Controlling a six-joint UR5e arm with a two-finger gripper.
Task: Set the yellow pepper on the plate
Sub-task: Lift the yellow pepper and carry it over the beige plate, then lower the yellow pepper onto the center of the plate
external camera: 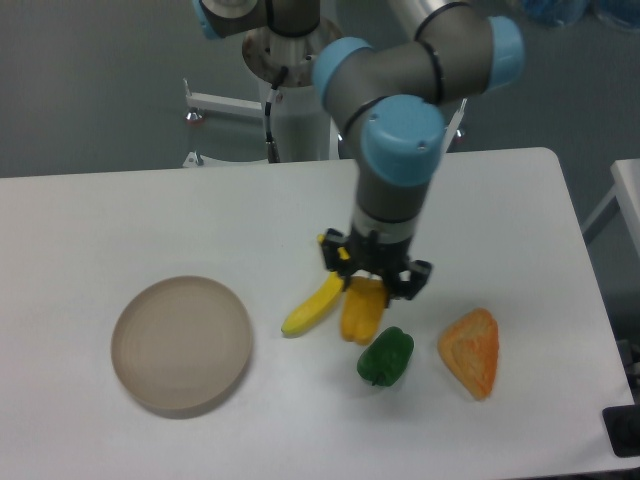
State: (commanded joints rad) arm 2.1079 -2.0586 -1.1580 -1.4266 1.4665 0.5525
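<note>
The yellow pepper (361, 314) hangs in my gripper above the white table, between the banana and the green pepper. My gripper (373, 281) is straight above its far end, pointing down. The jaws stand apart, one on each side of the pepper's top, closed on the pepper, so the gripper holds it. The gripper body hides the pepper's far end. The plate (181, 343), a round beige disc with a low rim, lies at the front left with nothing on it, well to the left of the gripper.
A yellow banana (312, 304) lies on the table, below and left of the raised pepper. A green pepper (386, 356) sits on the table below it. An orange wedge (471, 352) lies to the right. The table's right edge runs near the wedge.
</note>
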